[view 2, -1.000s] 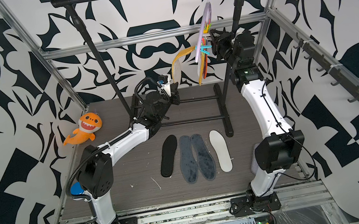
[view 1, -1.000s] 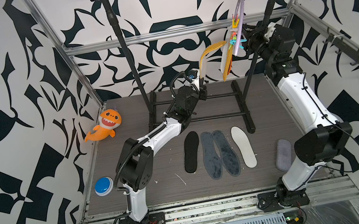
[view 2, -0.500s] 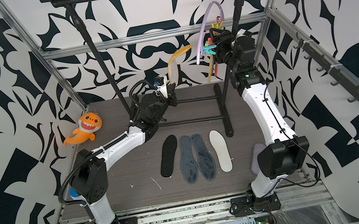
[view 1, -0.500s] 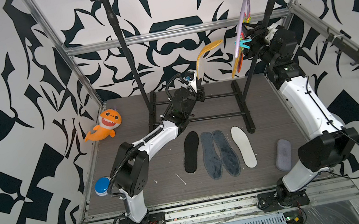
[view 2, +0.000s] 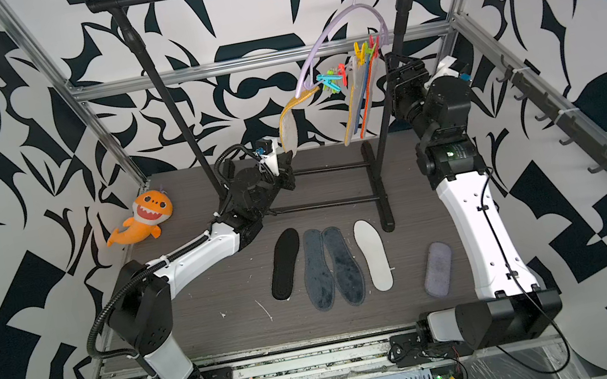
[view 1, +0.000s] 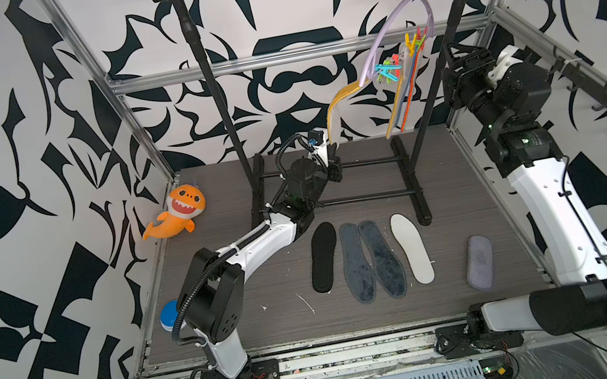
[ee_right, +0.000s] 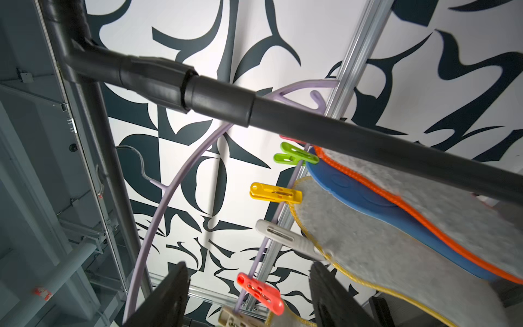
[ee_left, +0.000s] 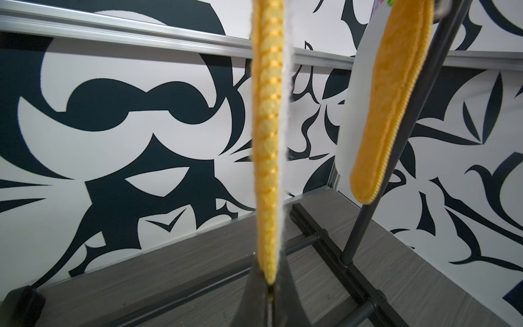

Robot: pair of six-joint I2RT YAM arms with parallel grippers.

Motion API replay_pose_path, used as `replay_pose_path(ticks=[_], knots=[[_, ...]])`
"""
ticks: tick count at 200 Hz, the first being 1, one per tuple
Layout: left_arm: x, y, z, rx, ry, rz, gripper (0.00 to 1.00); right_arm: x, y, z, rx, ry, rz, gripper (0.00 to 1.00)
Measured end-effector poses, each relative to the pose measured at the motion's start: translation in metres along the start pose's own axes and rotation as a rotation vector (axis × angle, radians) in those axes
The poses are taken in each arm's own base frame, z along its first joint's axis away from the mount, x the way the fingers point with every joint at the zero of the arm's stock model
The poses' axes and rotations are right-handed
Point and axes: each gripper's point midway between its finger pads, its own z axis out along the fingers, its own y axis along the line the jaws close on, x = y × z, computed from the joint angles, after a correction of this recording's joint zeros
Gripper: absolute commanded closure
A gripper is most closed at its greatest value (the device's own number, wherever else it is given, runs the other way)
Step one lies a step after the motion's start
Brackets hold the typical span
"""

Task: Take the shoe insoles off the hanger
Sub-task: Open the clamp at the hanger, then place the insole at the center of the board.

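Note:
The lilac hanger (view 1: 386, 24) hangs by its hook from the black rail, also seen in the right wrist view as the hanger (ee_right: 169, 184). An orange insole (view 1: 341, 101) stands up, free of its peg, from my left gripper (view 1: 331, 152), which is shut on its lower end; in the left wrist view that insole (ee_left: 267, 141) rises from the gripper (ee_left: 270, 286). Other insoles (view 1: 409, 91) stay pegged, among them a grey one with an orange rim (ee_right: 424, 192). My right gripper (ee_right: 249, 283) is open beside the hanger, with a red peg (ee_right: 260, 291) between its fingers, untouched.
On the floor lie a black insole (view 1: 324, 256), two dark grey-blue insoles (view 1: 355, 263), a white insole (view 1: 412, 247) and a lilac pad (view 1: 480, 262). An orange shark (view 1: 179, 214) sits at the back left. The rail's post (ee_right: 368, 136) crosses close above my right gripper.
My right gripper has opened and drawn back from the hanger. The hanger has swung round, so its arch now shows broadside. My left gripper keeps hold of the orange insole.

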Motion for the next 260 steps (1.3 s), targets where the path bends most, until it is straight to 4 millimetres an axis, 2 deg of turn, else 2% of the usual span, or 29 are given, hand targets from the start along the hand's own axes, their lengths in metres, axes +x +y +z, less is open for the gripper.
replay_pose_path(ticks=[30, 55, 120, 194, 232, 260], knots=[[0.004, 0.003, -0.012, -0.009, 0.022, -0.005, 1.0, -0.006, -0.02, -0.014, 0.045, -0.016, -0.025, 0.33], [0.01, 0.007, -0.024, -0.02, 0.053, -0.002, 1.0, -0.002, -0.037, -0.028, 0.09, 0.001, -0.065, 0.34], [0.023, 0.019, -0.068, -0.06, 0.139, 0.011, 1.0, 0.029, -0.061, -0.07, 0.133, 0.136, -0.234, 0.35], [0.037, 0.026, -0.097, -0.084, 0.245, 0.02, 1.0, 0.066, -0.113, -0.096, 0.21, 0.315, -0.313, 0.36], [0.046, 0.026, -0.113, -0.089, 0.325, 0.032, 1.0, 0.095, -0.141, -0.103, 0.238, 0.423, -0.304, 0.36], [0.06, 0.032, -0.132, -0.118, 0.423, 0.049, 1.0, 0.139, -0.151, -0.11, 0.242, 0.557, -0.328, 0.38]])
